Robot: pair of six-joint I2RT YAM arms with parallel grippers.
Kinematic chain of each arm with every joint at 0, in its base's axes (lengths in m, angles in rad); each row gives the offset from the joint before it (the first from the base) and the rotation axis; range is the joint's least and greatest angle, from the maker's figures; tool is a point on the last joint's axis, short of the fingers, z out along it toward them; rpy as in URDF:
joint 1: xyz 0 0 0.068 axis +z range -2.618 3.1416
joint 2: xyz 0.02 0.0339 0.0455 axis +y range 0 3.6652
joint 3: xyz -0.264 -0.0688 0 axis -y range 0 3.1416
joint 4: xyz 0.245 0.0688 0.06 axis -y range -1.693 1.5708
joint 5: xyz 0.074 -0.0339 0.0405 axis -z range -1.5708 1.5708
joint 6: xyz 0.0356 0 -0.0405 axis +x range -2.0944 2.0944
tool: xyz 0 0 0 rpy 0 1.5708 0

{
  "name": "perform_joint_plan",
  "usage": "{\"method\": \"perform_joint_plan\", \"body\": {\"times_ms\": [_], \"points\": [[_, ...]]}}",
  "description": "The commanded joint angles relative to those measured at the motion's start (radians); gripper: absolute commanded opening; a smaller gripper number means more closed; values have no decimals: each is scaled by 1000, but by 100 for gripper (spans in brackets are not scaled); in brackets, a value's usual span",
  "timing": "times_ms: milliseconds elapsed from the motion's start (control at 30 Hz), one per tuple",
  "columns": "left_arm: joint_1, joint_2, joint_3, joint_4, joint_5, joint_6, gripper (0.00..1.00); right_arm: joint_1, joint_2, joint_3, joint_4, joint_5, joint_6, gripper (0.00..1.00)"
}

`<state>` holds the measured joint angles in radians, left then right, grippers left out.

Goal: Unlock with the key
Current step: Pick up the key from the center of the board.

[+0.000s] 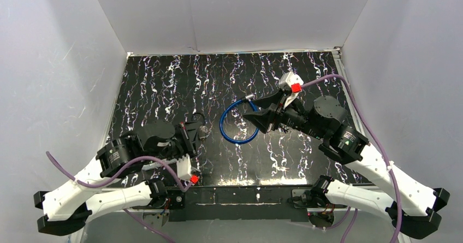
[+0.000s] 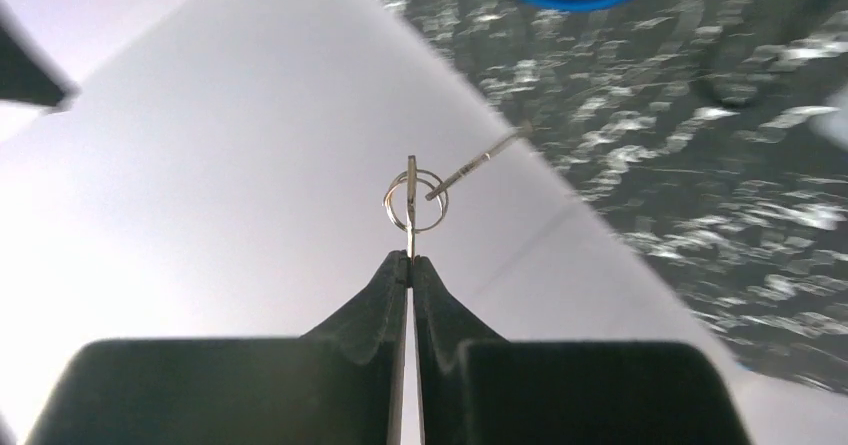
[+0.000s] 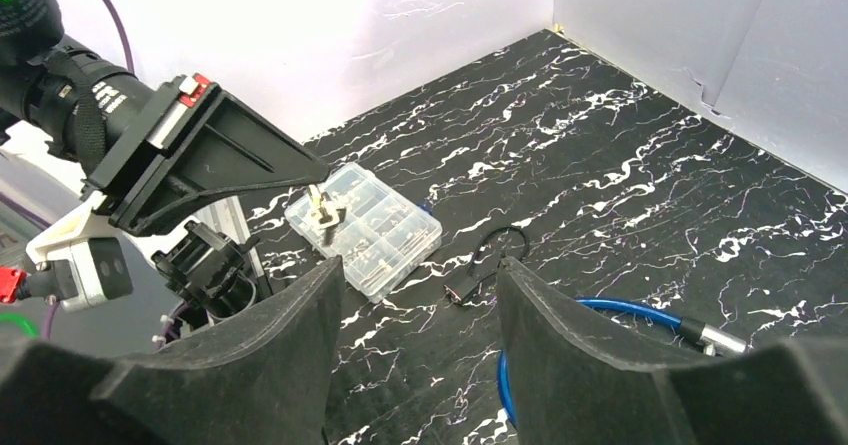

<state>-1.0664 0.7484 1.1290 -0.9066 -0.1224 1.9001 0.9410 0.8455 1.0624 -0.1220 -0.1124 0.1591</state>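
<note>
My left gripper [image 2: 411, 257] is shut on a thin metal key [image 2: 410, 227], seen edge-on. A key ring [image 2: 414, 201] and a second key [image 2: 482, 159] hang from it. In the right wrist view the left gripper [image 3: 318, 180] holds that key [image 3: 324, 213] above the table. A small black padlock [image 3: 464, 287] with a thin black loop lies on the marbled table [image 3: 620, 145]. A blue cable lock [image 1: 236, 124] with a metal end [image 3: 714, 337] lies beside it. My right gripper [image 1: 256, 115] stands open over the blue cable, with nothing between its fingers [image 3: 290, 335].
A clear plastic compartment box [image 3: 375, 230] sits on the table under the left gripper's tip. White walls [image 1: 229, 13] close in the back and both sides. A black rail [image 1: 240, 196] runs along the near edge between the arm bases.
</note>
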Motion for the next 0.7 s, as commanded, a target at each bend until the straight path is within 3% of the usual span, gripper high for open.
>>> {"method": "perform_joint_plan", "body": {"times_ms": [0, 167, 400, 667], "points": [[-6, -69, -117, 509, 102, 411, 0, -11, -8, -10, 90, 6, 22, 65], [-6, -93, -98, 389, 182, 491, 0, -13, 30, -4, 128, -52, 47, 65], [-6, -57, -127, 524, 159, 550, 0, -13, 69, -35, 185, -104, 113, 69], [-6, -16, -110, 641, 144, 517, 0, -13, 56, -158, 343, -199, 145, 75]]}}
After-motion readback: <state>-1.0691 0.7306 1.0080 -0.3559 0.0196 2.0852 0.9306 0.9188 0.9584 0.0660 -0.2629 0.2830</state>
